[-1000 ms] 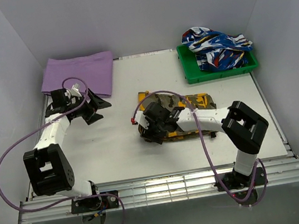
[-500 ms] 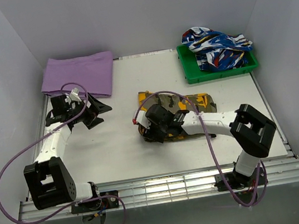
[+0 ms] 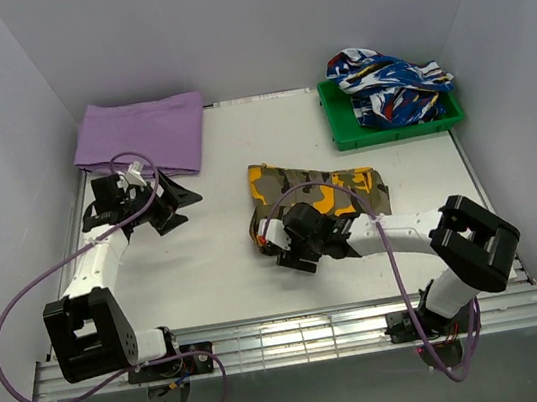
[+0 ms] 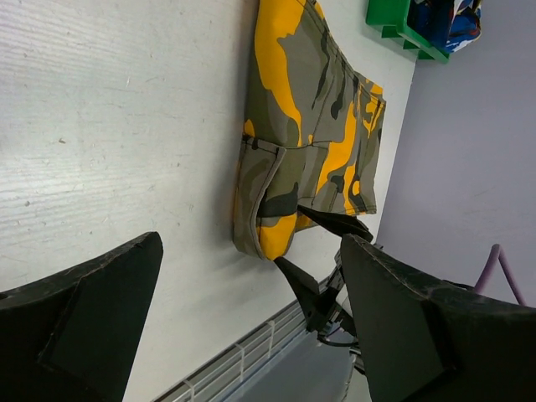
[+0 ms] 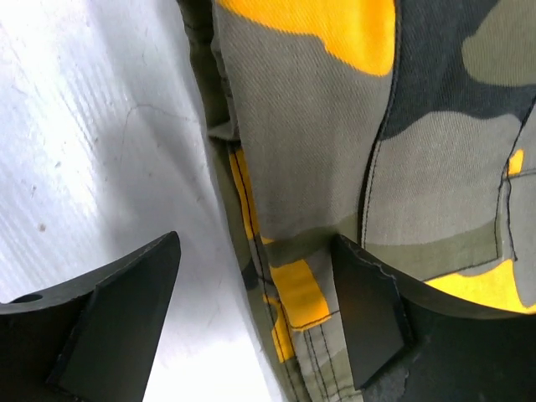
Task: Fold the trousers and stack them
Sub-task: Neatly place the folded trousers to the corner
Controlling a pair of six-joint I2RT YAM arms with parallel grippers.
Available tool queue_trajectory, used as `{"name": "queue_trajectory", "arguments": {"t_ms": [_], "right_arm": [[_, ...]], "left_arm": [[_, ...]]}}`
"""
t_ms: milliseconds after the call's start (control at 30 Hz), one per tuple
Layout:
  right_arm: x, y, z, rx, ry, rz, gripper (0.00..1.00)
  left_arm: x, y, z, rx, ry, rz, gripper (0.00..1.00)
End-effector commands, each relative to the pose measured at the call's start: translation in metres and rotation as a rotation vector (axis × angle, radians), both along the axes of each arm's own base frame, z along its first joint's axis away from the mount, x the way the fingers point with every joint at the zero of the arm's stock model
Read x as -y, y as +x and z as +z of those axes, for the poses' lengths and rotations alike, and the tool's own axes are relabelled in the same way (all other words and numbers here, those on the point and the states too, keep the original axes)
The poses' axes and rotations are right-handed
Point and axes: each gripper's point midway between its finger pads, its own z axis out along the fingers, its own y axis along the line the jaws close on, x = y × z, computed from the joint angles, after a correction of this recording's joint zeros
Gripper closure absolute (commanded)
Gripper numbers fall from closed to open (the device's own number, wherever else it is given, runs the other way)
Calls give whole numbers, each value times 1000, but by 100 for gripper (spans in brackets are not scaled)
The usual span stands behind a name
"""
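- Purple cloth (image 3: 142, 134): lies flat at the far left corner of the desk (image 3: 208, 271), hanging over the far edge.
- Left claw (image 3: 177, 199): hovers just in front of the purple cloth, pointing right across the desk. Jaws spread wide, nothing between them. In the left wrist view both black fingers (image 4: 84, 310) frame bare desk with the trousers beyond.
- Trousers (image 3: 324, 198): camouflage in olive, orange-yellow and black. Folded into a compact bundle, flat on the desk a little right of centre, in front of the green tray. Layered fold edge faces the left arm.
- Right claw (image 3: 290, 246): low at the near left corner of the trousers. Jaws apart and not pinching. In the right wrist view one finger (image 5: 109, 327) is over bare desk and the other is over the fabric, the seamed edge between them.
- Green tray (image 3: 340, 135): far right corner, holding a crumpled blue, white and red garment (image 3: 387, 82).
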Motion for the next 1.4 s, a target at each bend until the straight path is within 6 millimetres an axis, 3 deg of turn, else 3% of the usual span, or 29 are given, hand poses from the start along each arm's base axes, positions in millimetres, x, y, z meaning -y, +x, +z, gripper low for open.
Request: {"name": "queue_trajectory", "arguments": {"t_ms": [0,133,233,267,333,467,600,900,1200,1367], "right_arm": [[-4,-3,-17,-7,2,44,23],[-9,7,-24,0,4,15,38],[-10,12,-30,-21,-2,4,60],[-13,16,-28,-20,5,1,78],[-18,16,-30,-45,19,8,92],[-36,13,-9,-119,142,24,92],[-51,23,21,-160,245,0,92],[-62,36,49,-280,372,-49,92],[-59,43,58,-325,419,-108,92],[-54,53,60,-326,430,-133,92]], "left_arm": [[4,-8,16,65,-9,-9,2],[5,-16,7,40,-13,1,2],[9,-22,-1,11,-26,7,2],[11,-24,-4,6,-26,8,2],[21,-25,-8,1,-21,-4,2],[50,-25,-16,3,15,-51,2],[73,-21,-24,-15,22,-50,2],[126,-22,-49,-94,-27,-107,2],[144,-39,-69,-194,-48,-132,2],[133,-40,-73,-187,21,-112,2]]}}
